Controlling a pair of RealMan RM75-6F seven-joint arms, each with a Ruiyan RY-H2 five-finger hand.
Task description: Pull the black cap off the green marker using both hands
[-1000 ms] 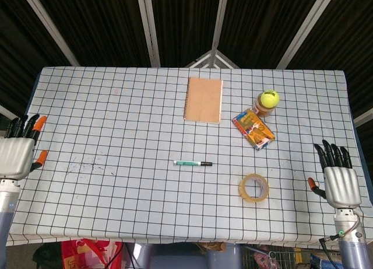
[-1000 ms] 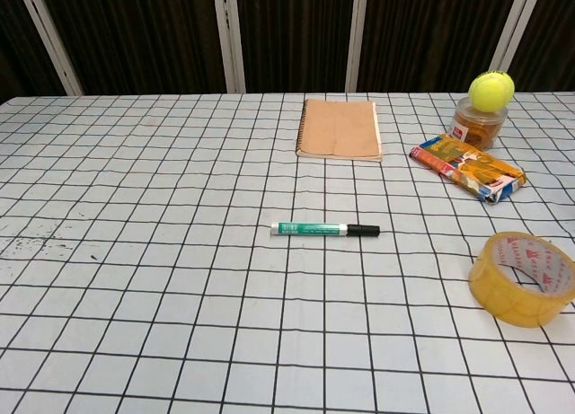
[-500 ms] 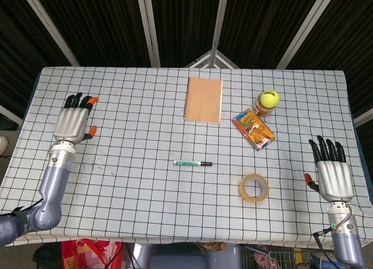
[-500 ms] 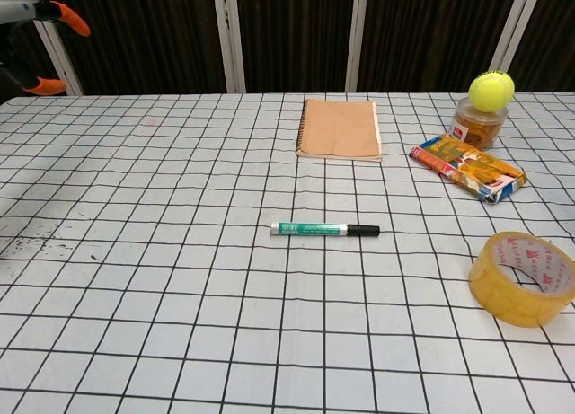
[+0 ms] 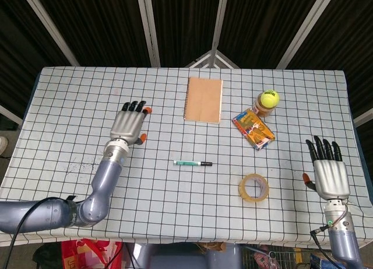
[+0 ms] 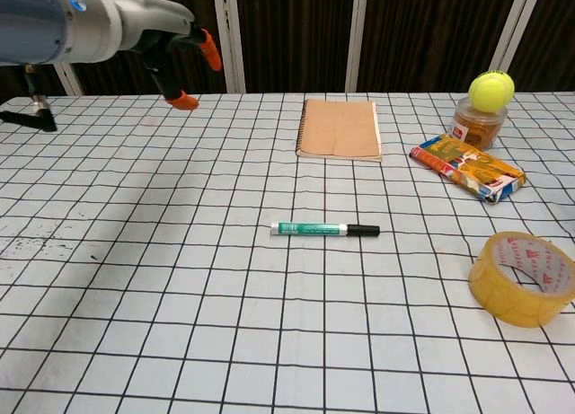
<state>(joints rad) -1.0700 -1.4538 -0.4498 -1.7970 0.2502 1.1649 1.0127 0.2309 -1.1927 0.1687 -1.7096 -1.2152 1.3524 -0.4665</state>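
- Dark slatted backdrop behind a surface (image 5: 76, 105) under white cloth with a black grid.
- Green marker (image 5: 192, 163) lying flat near the middle of the surface, black cap (image 5: 206, 163) on and pointing toward the robot's right; touched by neither hand.
- Same marker in the chest view (image 6: 311, 228), cap (image 6: 363, 230) on the right end.
- Left hand (image 5: 129, 124) above the cloth, up and to the left of the marker, apart from it, fingers extended and holding nothing; orange fingertips (image 6: 209, 49) visible in the chest view, raised over the far left of the surface.
- Right hand (image 5: 330, 174) at the right edge of the surface, well apart from the marker, fingers straight and spread, nothing in its grip.
- Yellow tape roll (image 5: 253, 187) lying flat, between marker and right hand, nearer the front edge.
- Brown notebook (image 5: 204, 99) flat, beyond the marker toward the far edge.
- Colourful packet (image 5: 253, 129) lying right of the notebook.
- Tennis ball (image 5: 269, 97) sitting on top of a small jar (image 6: 476, 123), just beyond the packet.
- Dark speckled smudges (image 5: 84, 164) on the cloth near the left forearm.
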